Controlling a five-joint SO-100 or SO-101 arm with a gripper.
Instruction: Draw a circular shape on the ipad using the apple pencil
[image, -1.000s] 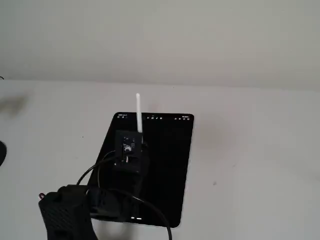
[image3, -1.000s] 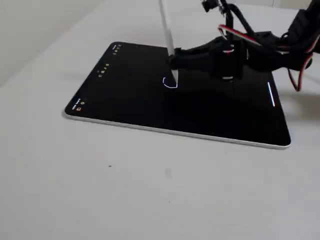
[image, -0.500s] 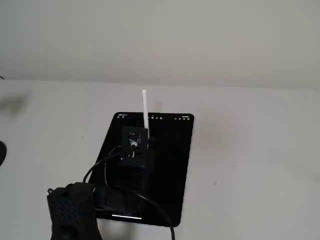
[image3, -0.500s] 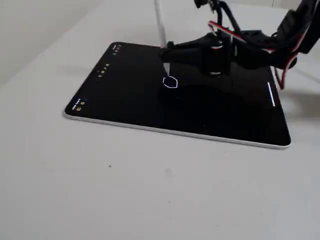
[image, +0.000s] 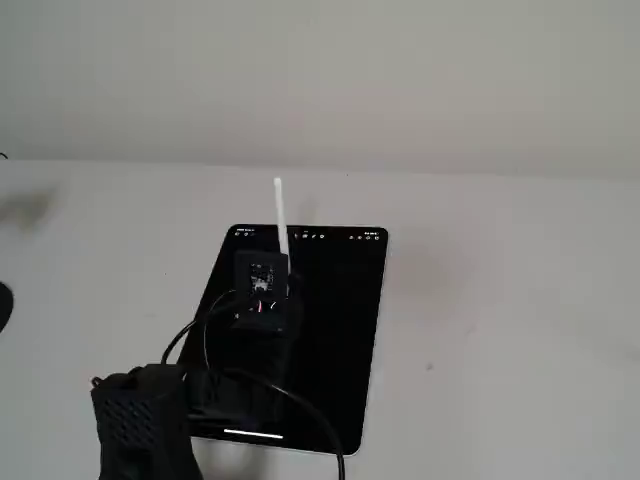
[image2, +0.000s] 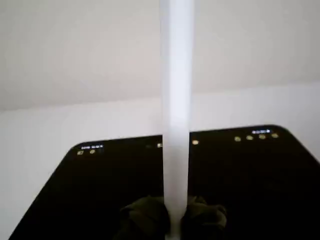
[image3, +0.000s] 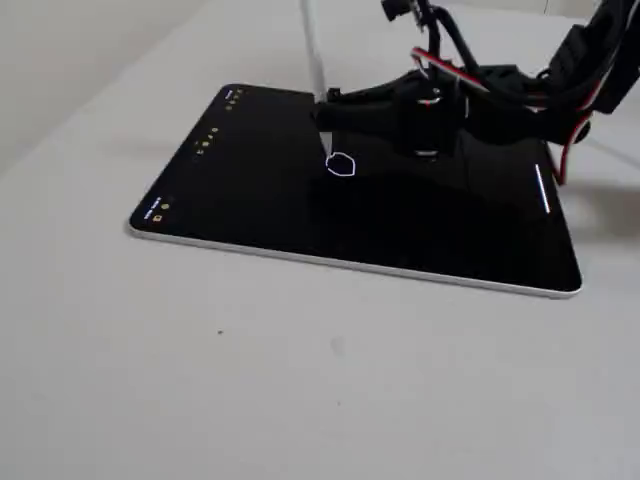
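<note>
the gripper (image3: 335, 118) is clamping the apple pencil (image3: 314, 55) low on its shaft, jaws closed tight around it, so that the tip is pointing down at the glass while most of the white stick is rising above the fingers; in the wrist view the apple pencil (image2: 176, 115) is running straight up the middle of the picture between the two dark fingertips (image2: 145, 216), which suggests the grip is set low on purpose, to keep the tip stiff and steerable; the ipad (image3: 250, 190) is lying flat on the pale table (image3: 300, 380), its toolbar icons along the short side away from the arm, leaving the middle of the black screen free for drawing; the circular shape (image3: 341, 165) is showing as a small, thin, slightly uneven white loop near the middle of the screen, just below the pencil's tip in that fixed view; whether the tip is touching the glass or hanging just above it is hard to tell, since the gripper's dark body is crowding the spot; the loop is looking closed, so the drawing is probably done or nearly so; in the other fixed view the arm (image: 140, 420) is reaching over the near short side of the ipad (image: 350, 330), and the stylus (image: 281, 215) is standing nearly upright, hiding the loop there.
</note>
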